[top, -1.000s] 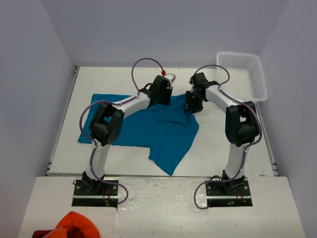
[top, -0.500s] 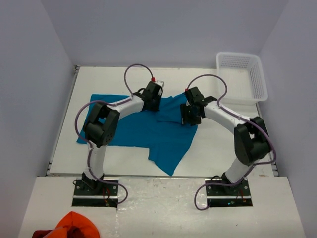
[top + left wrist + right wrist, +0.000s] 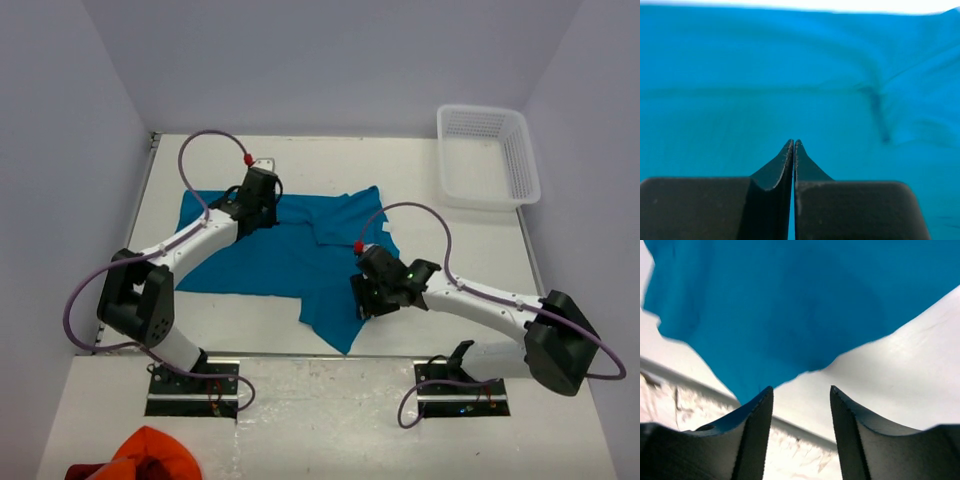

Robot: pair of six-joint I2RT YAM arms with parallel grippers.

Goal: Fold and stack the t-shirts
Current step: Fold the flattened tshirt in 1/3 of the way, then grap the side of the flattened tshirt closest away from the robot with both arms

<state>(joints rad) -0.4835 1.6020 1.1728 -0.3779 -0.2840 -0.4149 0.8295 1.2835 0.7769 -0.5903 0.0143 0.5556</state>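
your left gripper (image 3: 258, 192), jaws pressed shut, hovers over the teal t-shirt (image 3: 290, 255) near its far edge; your right gripper (image 3: 366, 298), jaws apart, hangs beside the t-shirt's near corner.

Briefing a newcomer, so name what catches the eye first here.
A teal-blue t-shirt lies rumpled across the middle of the white table. The left gripper, shut, is near its far edge; the right gripper, open, faces its near corner. A white basket stands at the far right.
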